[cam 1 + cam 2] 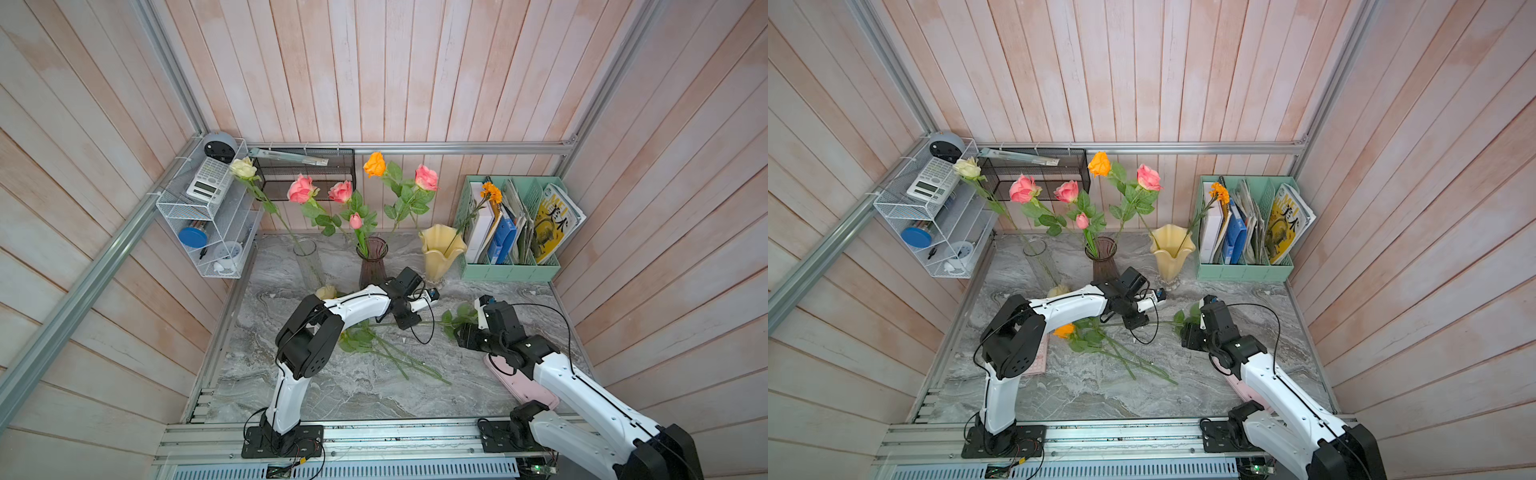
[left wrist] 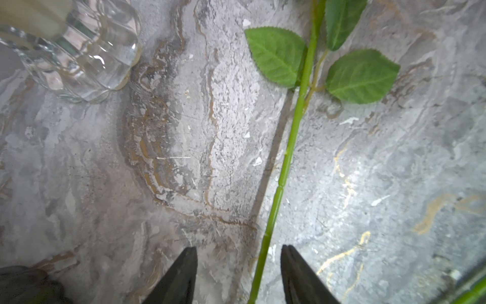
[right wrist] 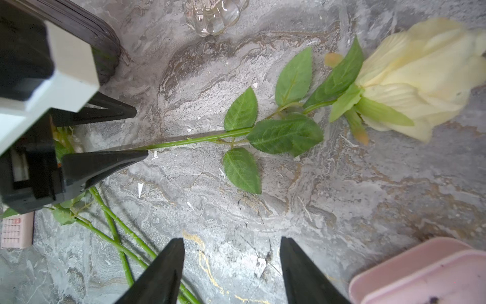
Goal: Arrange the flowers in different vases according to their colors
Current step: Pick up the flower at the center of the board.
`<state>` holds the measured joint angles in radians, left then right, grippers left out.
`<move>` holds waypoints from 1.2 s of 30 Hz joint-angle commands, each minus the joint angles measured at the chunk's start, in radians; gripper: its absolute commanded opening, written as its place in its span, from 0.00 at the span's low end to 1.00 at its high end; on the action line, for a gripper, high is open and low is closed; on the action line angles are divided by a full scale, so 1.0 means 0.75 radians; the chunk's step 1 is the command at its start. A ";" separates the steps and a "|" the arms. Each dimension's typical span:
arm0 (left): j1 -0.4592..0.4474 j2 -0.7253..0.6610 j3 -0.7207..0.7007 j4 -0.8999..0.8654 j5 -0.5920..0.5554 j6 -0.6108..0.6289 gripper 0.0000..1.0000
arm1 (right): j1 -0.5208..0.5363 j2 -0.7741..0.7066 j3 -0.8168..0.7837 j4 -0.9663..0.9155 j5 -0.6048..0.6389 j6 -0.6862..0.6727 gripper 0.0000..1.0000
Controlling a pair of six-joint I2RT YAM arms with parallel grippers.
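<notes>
Both top views look steeply down from high in front over the whole worktop (image 1: pixel 332 399), nearly alike, while the wrist cameras peer close past the left fingers (image 2: pixel 181 279) and right fingers (image 3: pixel 163 271), sharing the green stem (image 2: pixel 286 158) ahead.

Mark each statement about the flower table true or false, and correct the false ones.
1. The clear glass vase holds a cream rose. True.
2. The left gripper is shut on a stem. False: its jaws stand apart, straddling the stem of the pale rose lying on the table.
3. The purple vase holds orange flowers. False: it holds pink roses.
4. The right gripper is open and empty. True.
</notes>
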<state>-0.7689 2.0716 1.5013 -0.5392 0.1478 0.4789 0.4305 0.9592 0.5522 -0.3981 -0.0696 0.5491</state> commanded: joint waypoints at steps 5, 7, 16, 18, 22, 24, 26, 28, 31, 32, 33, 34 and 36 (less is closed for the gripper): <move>-0.012 0.104 0.048 -0.031 -0.071 0.018 0.51 | -0.008 -0.004 -0.023 0.003 -0.034 -0.010 0.64; -0.011 0.132 0.065 -0.043 -0.090 0.015 0.48 | -0.009 -0.008 -0.027 0.007 -0.036 -0.008 0.64; -0.020 0.122 0.041 -0.008 -0.111 -0.011 0.20 | -0.010 -0.025 -0.035 0.002 -0.032 -0.004 0.64; -0.026 0.097 0.023 0.007 -0.109 -0.016 0.18 | -0.011 -0.029 -0.033 0.001 -0.030 -0.004 0.64; -0.044 0.031 -0.005 0.056 -0.103 -0.059 0.07 | -0.011 -0.039 -0.031 -0.012 -0.013 -0.004 0.64; -0.052 -0.021 -0.036 0.119 -0.102 -0.104 0.02 | -0.013 -0.049 -0.028 -0.029 0.005 -0.002 0.64; -0.052 -0.079 -0.072 0.178 -0.104 -0.147 0.00 | -0.015 -0.062 -0.017 -0.055 0.017 -0.006 0.63; -0.053 -0.143 -0.117 0.237 -0.102 -0.184 0.00 | -0.019 -0.079 -0.005 -0.077 0.019 -0.012 0.63; -0.054 -0.234 -0.168 0.304 -0.102 -0.229 0.00 | -0.026 -0.125 0.000 -0.088 0.012 -0.029 0.64; -0.056 -0.265 -0.178 0.316 -0.096 -0.242 0.00 | -0.029 -0.140 -0.002 -0.090 0.007 -0.034 0.64; -0.055 -0.297 -0.185 0.324 -0.083 -0.252 0.00 | -0.034 -0.154 -0.004 -0.093 0.005 -0.037 0.64; -0.058 -0.320 -0.190 0.326 -0.064 -0.256 0.00 | -0.036 -0.160 -0.007 -0.093 0.005 -0.037 0.64; -0.072 -0.376 -0.203 0.328 -0.035 -0.256 0.00 | -0.043 -0.165 -0.011 -0.088 -0.003 -0.037 0.64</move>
<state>-0.8078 1.8454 1.3693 -0.3500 0.0818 0.3214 0.4068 0.8463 0.5362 -0.4358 -0.0761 0.5404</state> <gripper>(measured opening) 0.074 0.640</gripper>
